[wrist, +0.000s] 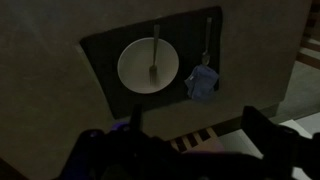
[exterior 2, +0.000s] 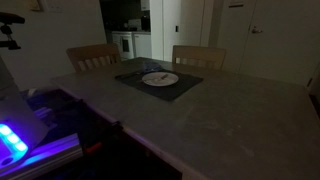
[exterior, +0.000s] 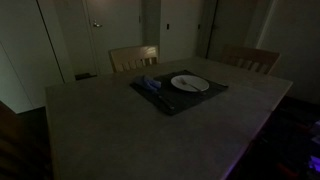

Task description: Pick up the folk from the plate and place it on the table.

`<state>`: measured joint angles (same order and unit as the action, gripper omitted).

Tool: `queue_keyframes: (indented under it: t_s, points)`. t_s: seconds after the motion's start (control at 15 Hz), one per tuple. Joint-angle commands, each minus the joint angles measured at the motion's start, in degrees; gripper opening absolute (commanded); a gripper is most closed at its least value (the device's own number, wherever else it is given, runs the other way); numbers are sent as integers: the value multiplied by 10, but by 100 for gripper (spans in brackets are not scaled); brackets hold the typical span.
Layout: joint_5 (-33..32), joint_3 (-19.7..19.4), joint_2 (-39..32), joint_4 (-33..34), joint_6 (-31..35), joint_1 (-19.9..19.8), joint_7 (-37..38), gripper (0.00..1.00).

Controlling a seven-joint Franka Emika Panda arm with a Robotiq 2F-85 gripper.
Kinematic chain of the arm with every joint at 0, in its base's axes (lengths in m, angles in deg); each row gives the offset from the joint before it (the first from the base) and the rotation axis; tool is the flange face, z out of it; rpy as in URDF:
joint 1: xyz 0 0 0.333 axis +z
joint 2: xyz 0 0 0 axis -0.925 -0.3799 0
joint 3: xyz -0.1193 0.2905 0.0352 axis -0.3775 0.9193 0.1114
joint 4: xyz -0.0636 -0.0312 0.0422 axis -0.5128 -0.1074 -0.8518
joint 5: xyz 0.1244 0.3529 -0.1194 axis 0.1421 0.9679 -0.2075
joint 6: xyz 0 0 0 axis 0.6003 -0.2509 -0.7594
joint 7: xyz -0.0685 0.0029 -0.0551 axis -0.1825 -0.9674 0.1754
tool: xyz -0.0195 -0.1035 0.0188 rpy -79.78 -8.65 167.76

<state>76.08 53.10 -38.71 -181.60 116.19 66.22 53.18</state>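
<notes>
I am hovering above the table (wrist: 40,100), my gripper (wrist: 190,150) spread wide and holding nothing. The folk (wrist: 154,60) is lying across the middle of the plate (wrist: 128,68), which is sitting on the dark placemat (wrist: 100,55) near the table's chair-side edge, with a blue napkin (wrist: 201,84) just beside it.

The table (exterior: 100,125) is being viewed obliquely from a distance in both exterior views, each facing the chairs (exterior: 133,58) from a different corner. The placemat (wrist: 105,50) and plate (wrist: 133,68) are being looked down on from nearer in the wrist view, and shared by all three.
</notes>
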Motion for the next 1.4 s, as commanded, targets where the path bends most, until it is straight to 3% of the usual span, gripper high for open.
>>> queue_keyframes:
  t_s: [0.0,0.53,0.93,1.33]
  points:
    - [7,7,-1,1,-2,-9,-6,100]
    - [-6,14,-56,33,-12,4,-34,100]
    - [-3,12,-175,87,-4,34,-108,100]
    - [-30,22,-302,161,-2,37,-145,100]
